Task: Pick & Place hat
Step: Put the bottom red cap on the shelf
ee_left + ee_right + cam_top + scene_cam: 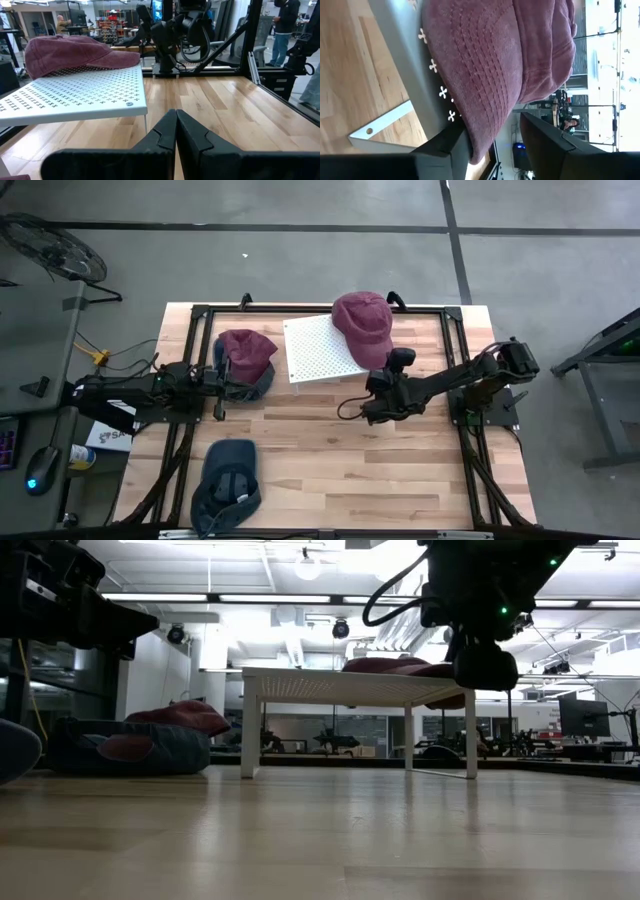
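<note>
the maroon hat (364, 326) lies on the white perforated stand (315, 348), brim overhanging the stand's edge. the right gripper (492, 145) is at that brim, fingers spread to either side of it, not yet clamped: this looks like the pick step. next move calls for pressing together on the brim, then lifting clear. the left gripper (175, 131) waits near the table's left side, pressed together, empty.

Maroon cap (520, 55) on white perforated stand (405, 75), brim between open pincer (495, 142) fingers.

maroon hat (364, 323), white perforated stand (315, 350), navy cap (226, 485)
</note>
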Controlling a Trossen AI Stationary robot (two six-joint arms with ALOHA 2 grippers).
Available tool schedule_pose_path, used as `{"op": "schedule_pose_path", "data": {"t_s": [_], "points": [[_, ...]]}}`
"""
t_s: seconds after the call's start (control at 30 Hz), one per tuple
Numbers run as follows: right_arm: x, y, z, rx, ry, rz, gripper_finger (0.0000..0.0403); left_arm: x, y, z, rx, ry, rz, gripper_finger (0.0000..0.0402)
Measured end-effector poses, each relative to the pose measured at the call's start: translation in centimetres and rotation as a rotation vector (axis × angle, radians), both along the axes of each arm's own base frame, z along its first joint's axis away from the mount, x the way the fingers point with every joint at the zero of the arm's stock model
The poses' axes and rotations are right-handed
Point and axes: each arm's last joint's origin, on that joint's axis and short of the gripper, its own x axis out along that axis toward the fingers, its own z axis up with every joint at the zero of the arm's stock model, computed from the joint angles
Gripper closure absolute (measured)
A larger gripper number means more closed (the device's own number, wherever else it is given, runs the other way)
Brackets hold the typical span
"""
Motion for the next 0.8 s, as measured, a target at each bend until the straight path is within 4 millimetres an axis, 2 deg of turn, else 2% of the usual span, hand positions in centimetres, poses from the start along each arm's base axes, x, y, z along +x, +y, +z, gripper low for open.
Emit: {"op": "schedule_pose_path", "data": {"t_s": [0.5,0.63,0.8], "points": [[0.1,0.0,0.1,-0.039,0.064,0.039,0.0385,0.0,0.0,0.0,0.0,0.0,0.0,0.0394],[0.2,0.0,0.3,-0.067,0.056,0.044,0.0393,0.0,0.0,0.0,0.0,0.0,0.0,0.0394],[0.5,0.0,1.5,-0.128,0.05,0.051,0.0396,0.0,0.0,0.0,0.0,0.0,0.0,0.0394]]}}
